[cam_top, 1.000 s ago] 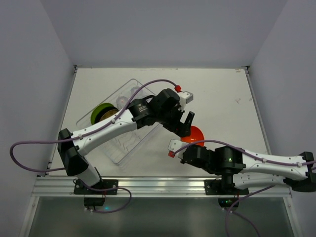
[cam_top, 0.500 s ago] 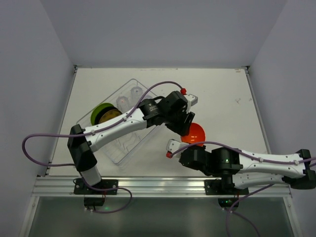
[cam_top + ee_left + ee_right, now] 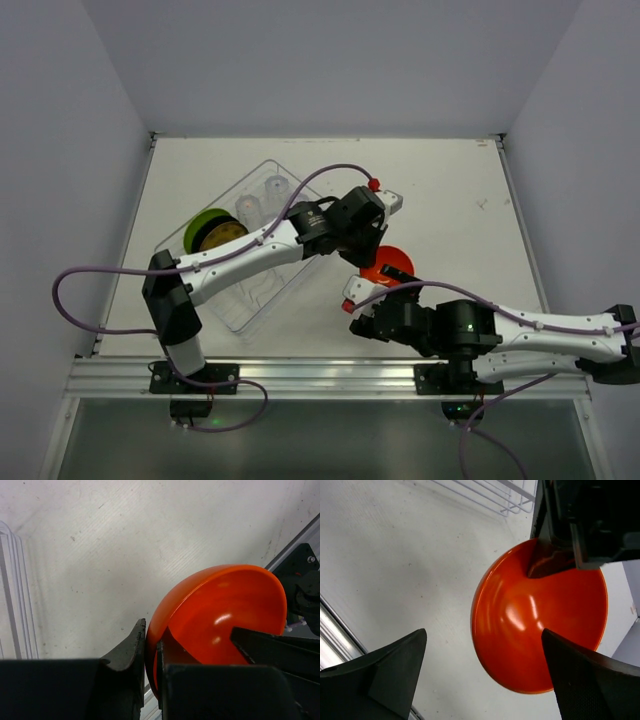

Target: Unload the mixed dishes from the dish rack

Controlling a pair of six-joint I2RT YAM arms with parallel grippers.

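Left pincer (image 3: pixel 149 647) nips the light, slick-looking orange-red bowl (image 3: pixel 220 612) by its rim, while the right pincer (image 3: pixel 482 652) gapes open just beside.

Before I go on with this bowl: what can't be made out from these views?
Tumblers: top view, faint clear glass, and the left arm crosses the dish rack; count unknown.
Orange bowl: whether it is clean underneath; its own body hides the underside in both wrist views, the left pincer in the top view.
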